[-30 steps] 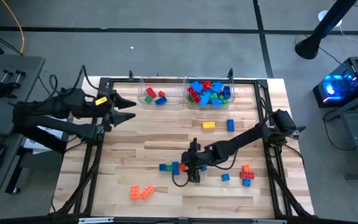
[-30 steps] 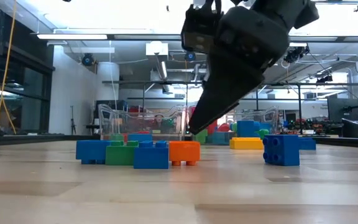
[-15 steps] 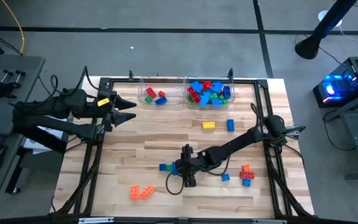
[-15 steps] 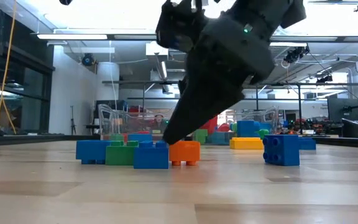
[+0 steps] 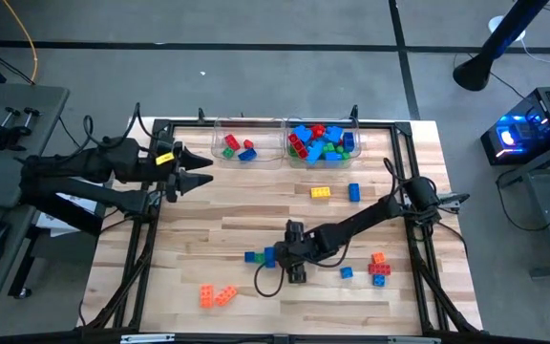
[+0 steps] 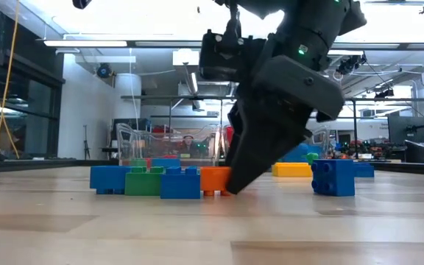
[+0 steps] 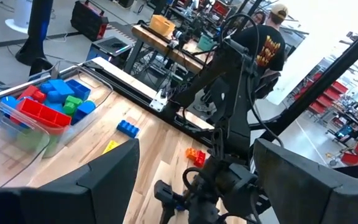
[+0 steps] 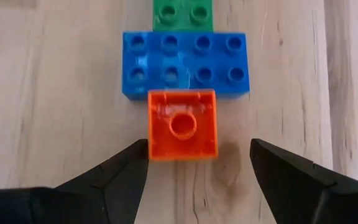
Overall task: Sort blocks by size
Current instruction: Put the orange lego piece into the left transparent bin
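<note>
A row of separate blocks (image 5: pixel 259 256) lies on the table's near middle: blue, green, blue, with a small orange cube (image 8: pixel 183 124) at its right end (image 6: pixel 213 179). My right gripper (image 8: pixel 197 152) is open and low at the table (image 5: pixel 286 258). Its fingers stand on either side of the orange cube, pointing toward the table's left. My left gripper (image 5: pixel 203 170) is open and empty, above the table's far left. Other loose blocks lie about the table. My right gripper has one fingertip (image 8: pixel 138 152) close against the orange cube's near corner (image 8: pixel 151 149), and the other fingertip (image 8: pixel 260 149) stands apart from the cube. I cannot tell whether the near fingertip touches. The cube rests on the table, beside the blue brick.
Two clear bins stand at the far edge, one with a few blocks (image 5: pixel 240 145) and one with many (image 5: pixel 323 141). A yellow block (image 5: pixel 321 192) and a blue block (image 5: pixel 354 192) lie mid-table. Orange blocks (image 5: pixel 218 294) lie near left. A small blue block (image 5: pixel 346 272) and orange-red blocks (image 5: pixel 379 268) lie near right.
My right gripper has swung left over the row of blocks, then come back and down until its fingertips are at the table around the orange cube. My left gripper has edged toward the table's right. The blocks have stayed put.
</note>
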`<state>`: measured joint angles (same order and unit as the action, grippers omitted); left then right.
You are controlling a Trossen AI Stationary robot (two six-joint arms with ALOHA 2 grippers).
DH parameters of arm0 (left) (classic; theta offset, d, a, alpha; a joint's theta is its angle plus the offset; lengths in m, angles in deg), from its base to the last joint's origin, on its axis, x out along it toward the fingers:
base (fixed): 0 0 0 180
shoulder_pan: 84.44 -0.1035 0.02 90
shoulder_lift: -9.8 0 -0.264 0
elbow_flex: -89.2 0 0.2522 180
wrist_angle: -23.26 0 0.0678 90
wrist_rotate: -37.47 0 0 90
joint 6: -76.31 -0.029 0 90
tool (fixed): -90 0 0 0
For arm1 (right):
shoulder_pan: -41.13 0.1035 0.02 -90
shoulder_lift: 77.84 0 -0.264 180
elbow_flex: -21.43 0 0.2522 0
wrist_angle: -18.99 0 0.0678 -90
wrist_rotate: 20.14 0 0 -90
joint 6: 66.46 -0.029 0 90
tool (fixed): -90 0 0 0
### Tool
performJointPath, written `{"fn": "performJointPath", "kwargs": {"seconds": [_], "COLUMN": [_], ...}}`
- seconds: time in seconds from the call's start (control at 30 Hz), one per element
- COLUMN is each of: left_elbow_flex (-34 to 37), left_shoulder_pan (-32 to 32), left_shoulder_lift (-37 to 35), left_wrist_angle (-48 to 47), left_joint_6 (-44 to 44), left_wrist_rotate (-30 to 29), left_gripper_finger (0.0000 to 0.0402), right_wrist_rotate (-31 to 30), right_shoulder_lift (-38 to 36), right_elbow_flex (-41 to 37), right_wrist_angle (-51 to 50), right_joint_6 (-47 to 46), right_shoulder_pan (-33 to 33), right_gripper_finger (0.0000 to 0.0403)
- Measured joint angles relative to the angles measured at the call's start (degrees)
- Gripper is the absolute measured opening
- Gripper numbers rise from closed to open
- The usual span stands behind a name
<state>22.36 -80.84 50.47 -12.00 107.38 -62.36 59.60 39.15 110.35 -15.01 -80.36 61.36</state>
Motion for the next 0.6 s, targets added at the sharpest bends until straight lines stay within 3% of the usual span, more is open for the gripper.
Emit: {"fn": "performJointPath", "kwargs": {"seconds": [0.3,0.6], "left_elbow_flex": [0.0,0.0], "left_shoulder_pan": [0.0,0.0], "left_shoulder_lift": [2.5,3.8], "left_wrist_angle": [1.5,2.1], "left_joint_6": [0.1,0.0], "left_wrist_rotate": [0.0,0.0], "left_gripper_finger": [0.0298,0.0298], "right_wrist_rotate": [2.4,1.3], "right_shoulder_lift": [1.1,1.7], "right_elbow_flex": [0.0,0.0], "right_wrist_angle": [2.0,5.0], "right_joint_6": [1.4,-1.0], "right_shoulder_pan": [0.0,-0.2], "right_gripper_finger": [0.0262,0.0151]}}
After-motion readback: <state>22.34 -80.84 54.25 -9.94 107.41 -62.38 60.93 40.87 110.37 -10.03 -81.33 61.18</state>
